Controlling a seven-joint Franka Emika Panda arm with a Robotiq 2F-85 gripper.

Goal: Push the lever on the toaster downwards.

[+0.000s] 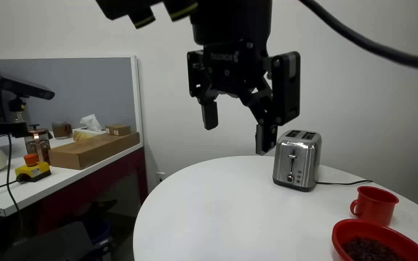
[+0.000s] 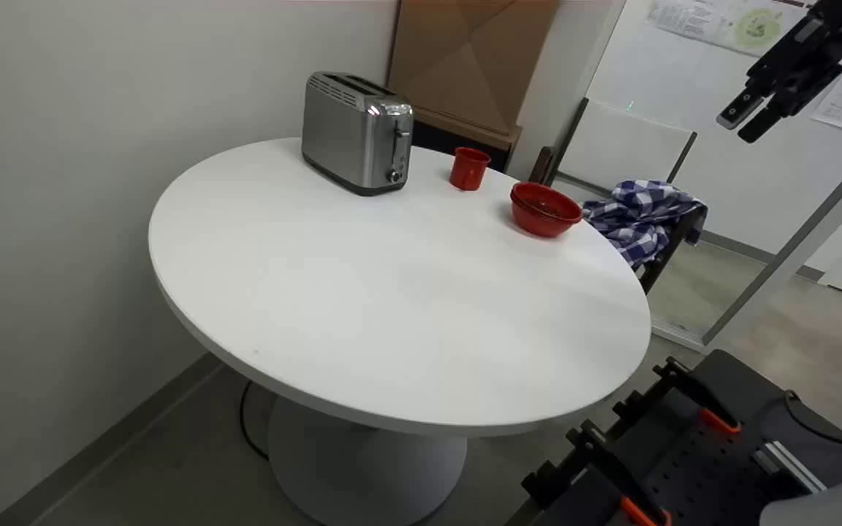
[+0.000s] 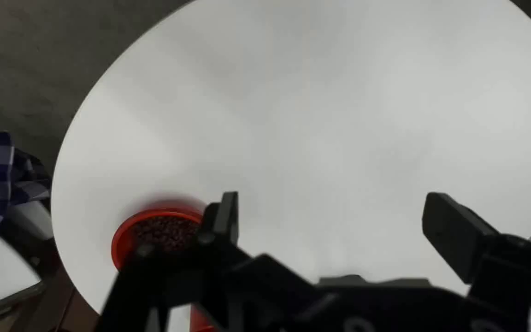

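Note:
A silver toaster (image 1: 281, 163) stands upright at the back of the round white table; it also shows in an exterior view (image 2: 340, 131). Its lever (image 1: 292, 156) is on the narrow end face, near the top of its slot, above a knob (image 1: 290, 178). The lever also shows in an exterior view (image 2: 403, 134). My gripper (image 1: 238, 131) is open and empty, high above the table and apart from the toaster. It shows at the upper right in an exterior view (image 2: 742, 124). The wrist view shows its spread fingers (image 3: 332, 203) over bare table; the toaster is not visible there.
A red mug (image 1: 374, 206) and a red bowl (image 1: 386, 235) with dark contents stand on the table (image 2: 392, 292) to one side of the toaster. A black cord (image 1: 343, 183) runs behind the toaster. A wall is close behind. A chair holds a checked cloth (image 2: 640, 219).

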